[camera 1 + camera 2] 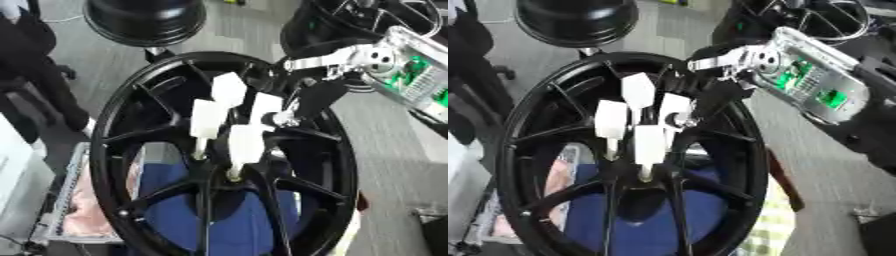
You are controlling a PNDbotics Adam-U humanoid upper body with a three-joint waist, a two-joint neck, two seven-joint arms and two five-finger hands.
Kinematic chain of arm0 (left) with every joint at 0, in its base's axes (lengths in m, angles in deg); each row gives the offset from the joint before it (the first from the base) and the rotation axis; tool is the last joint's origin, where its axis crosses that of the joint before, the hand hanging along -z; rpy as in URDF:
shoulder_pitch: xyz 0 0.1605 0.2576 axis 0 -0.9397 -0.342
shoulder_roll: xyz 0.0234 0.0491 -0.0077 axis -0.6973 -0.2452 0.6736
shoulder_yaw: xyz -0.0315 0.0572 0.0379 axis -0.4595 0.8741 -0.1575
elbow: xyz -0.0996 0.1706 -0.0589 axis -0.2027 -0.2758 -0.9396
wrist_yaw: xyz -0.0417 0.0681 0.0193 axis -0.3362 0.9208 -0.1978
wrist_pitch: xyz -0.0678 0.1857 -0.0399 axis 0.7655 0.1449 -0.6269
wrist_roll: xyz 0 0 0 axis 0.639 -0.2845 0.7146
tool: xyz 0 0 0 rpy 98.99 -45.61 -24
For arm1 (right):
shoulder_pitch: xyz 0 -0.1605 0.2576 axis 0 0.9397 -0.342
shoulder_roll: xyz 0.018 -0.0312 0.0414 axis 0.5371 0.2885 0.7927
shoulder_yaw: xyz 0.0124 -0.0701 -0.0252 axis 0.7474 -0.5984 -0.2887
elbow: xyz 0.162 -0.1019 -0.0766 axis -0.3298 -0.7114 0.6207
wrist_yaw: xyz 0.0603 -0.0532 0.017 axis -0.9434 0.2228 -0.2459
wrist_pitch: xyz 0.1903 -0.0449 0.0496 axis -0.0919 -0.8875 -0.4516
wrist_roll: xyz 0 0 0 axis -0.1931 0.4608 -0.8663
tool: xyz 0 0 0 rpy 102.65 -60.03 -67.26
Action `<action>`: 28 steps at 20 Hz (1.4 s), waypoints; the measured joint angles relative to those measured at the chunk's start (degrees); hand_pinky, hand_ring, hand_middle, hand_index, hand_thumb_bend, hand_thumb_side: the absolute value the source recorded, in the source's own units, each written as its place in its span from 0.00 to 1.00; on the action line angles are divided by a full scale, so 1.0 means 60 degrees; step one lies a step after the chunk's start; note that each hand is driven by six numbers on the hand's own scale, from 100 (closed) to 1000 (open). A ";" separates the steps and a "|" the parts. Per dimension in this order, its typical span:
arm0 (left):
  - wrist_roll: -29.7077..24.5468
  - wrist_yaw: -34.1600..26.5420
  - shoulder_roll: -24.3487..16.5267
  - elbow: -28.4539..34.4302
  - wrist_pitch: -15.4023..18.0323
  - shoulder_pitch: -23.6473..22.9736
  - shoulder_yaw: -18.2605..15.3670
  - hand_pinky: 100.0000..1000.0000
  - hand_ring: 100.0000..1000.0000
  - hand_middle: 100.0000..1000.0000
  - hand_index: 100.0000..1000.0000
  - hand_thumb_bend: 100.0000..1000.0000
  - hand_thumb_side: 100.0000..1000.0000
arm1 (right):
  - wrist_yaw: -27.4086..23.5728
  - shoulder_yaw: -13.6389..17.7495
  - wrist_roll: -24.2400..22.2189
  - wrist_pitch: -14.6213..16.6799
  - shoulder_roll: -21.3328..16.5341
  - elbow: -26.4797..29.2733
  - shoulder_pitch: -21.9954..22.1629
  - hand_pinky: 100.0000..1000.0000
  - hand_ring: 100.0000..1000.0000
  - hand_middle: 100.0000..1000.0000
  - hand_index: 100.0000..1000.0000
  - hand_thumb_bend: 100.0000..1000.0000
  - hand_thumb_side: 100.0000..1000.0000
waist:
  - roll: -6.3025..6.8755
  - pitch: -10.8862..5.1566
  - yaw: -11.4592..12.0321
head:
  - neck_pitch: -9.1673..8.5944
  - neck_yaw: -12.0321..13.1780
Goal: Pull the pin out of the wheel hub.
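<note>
Floor: grey, beyond the wheel hub (219, 155); a blue patch shows through its lower spokes. Open floor lies to the right, a wire basket (74, 200) just left of the rim.
Wheel hub: black, multi-spoke, lying flat, filling the centre.
Pins: four white-headed pins (210, 120) seated at the hub centre, heads clustered.
Right hand (702, 107): enters from upper right, black fingers open at the rightmost pin (674, 111).
Far: second black wheel (144, 20).

The right hand (710, 102) reaches in from the upper right onto the wheel hub (223, 165), its fingers at the rightmost pin (265, 107), with three more pins (208, 120) just to its left.
</note>
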 measured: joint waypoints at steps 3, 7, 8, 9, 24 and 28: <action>0.0000 -0.0002 0.0001 0.0000 0.0000 0.0000 0.0000 0.73 0.79 0.71 0.83 0.10 0.55 | 0.0004 0.0000 0.0003 0.0002 0.0009 -0.0029 0.0000 0.86 0.87 0.79 0.89 0.26 0.44 | 0.0000 0.0002 0.0011 | -0.0001 -0.0011; -0.0003 -0.0004 0.0002 0.0000 -0.0003 0.0001 0.0000 0.73 0.79 0.71 0.83 0.10 0.55 | 0.0004 0.0000 0.0004 0.0001 0.0076 -0.0055 -0.0001 0.85 0.86 0.75 0.87 0.26 0.44 | 0.0000 0.0006 0.0011 | -0.0012 -0.0033; -0.0004 -0.0008 0.0002 0.0000 -0.0002 0.0001 0.0000 0.73 0.79 0.71 0.83 0.10 0.55 | 0.0004 0.0000 0.0004 0.0000 0.0089 -0.0057 -0.0001 0.85 0.86 0.74 0.87 0.26 0.44 | 0.0000 0.0007 0.0012 | -0.0031 -0.0036; -0.0006 -0.0012 0.0003 0.0000 0.0001 0.0001 0.0000 0.73 0.79 0.71 0.83 0.10 0.55 | 0.0004 0.0000 0.0003 0.0000 0.0091 -0.0061 -0.0001 0.85 0.86 0.74 0.87 0.27 0.44 | 0.0000 0.0008 0.0013 | -0.0036 -0.0038; -0.0080 -0.0023 0.0079 0.0000 0.0074 0.0001 0.0000 0.73 0.79 0.71 0.83 0.10 0.55 | 0.0140 -0.0001 -0.0090 0.0074 0.0236 -0.0391 0.0090 0.84 0.85 0.70 0.83 0.29 0.35 | 0.0000 0.0086 0.0047 | -0.0079 -0.0093; -0.0082 -0.0023 0.0079 0.0000 0.0076 0.0001 0.0000 0.73 0.80 0.71 0.83 0.10 0.56 | 0.0133 0.0001 -0.0033 0.0017 0.0262 -0.0411 0.0096 0.83 0.83 0.64 0.78 0.24 0.37 | 0.0001 0.0099 0.0054 | -0.0079 -0.0095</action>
